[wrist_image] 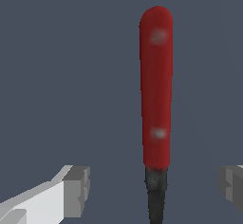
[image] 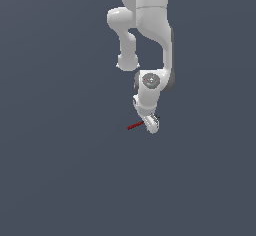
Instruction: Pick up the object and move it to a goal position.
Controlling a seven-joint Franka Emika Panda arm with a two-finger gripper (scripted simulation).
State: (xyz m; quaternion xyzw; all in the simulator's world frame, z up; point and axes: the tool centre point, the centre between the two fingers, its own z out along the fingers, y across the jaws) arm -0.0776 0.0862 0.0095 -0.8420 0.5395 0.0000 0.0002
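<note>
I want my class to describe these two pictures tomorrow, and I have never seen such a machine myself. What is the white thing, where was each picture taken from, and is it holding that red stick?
These are computer-simulated pictures, not photographs. The white jointed shape in the exterior view is a robot arm, reaching down to a plain grey-blue surface. At its tip sits the claw, the part that grasps.

The exterior view comes from a camera off the arm. The wrist view comes from a camera on the arm's wrist, looking past the claw; the grey blocks at the two sides are its fingertips.

The red stick is the tool to be picked up: a red shaft with a black end. Up close, the tool lies between the fingertips with clear gaps on both sides, so the claw is open and holds nothing yet.
</note>
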